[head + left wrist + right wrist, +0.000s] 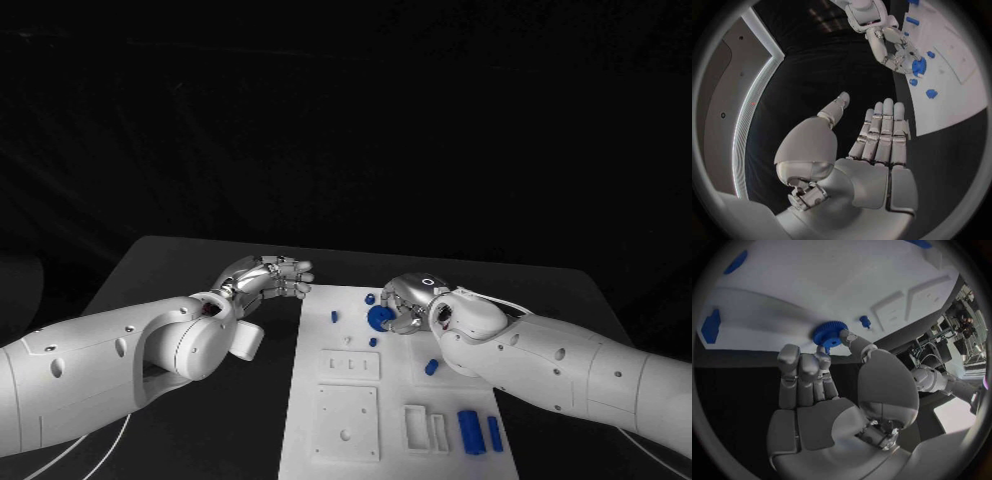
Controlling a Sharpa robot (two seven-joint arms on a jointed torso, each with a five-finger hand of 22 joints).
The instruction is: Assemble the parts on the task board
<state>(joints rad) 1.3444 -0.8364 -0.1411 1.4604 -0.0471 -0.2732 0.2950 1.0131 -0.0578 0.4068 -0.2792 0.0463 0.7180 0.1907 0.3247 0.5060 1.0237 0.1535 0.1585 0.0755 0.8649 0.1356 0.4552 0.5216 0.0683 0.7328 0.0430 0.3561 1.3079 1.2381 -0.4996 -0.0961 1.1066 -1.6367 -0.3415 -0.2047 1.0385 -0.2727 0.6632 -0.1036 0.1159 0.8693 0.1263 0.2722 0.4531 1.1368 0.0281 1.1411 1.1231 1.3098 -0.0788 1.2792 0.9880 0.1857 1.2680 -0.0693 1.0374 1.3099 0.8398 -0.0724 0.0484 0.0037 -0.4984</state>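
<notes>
Early stage — right robot hand (408,303) pinches blue gear (381,318) mid-frame on task board (335,440); left robot hand (268,277) released; loose parts (470,432) lower right unplaced

The task board (335,420) at lower centre of the head view looks like smooth matt white plastic. The blue gear (830,333) appears to be matt plastic with a toothed rim. Both hands (870,145) (826,385) show satin silver metal, and the table (173,270) is matt black.
</notes>
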